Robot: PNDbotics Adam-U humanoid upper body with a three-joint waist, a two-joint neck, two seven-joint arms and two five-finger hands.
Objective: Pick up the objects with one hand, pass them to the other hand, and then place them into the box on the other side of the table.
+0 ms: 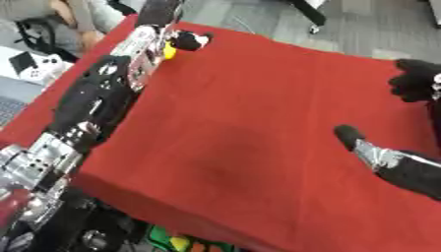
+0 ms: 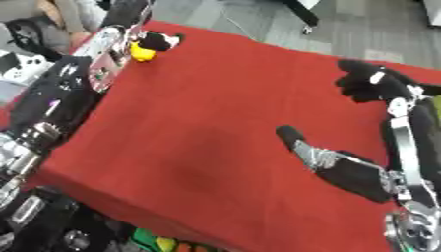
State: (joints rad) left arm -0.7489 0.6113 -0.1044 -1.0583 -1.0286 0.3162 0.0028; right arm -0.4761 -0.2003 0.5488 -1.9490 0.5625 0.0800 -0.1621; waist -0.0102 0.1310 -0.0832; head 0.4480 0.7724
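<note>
The light is even and rather bright, from above. The red tablecloth [image 1: 258, 128] shows a faint darker patch in its middle and no strong glare. Both views are soft with motion blur; the left arm [image 1: 95, 98] and the right hand [image 2: 370, 81] have smeared edges.

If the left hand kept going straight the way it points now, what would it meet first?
The left hand, reaching along the table's far-left edge, already has its fingers at a small yellow object. Beyond that lies only bare red tablecloth, then the grey floor; depth there is hard to judge.
</note>
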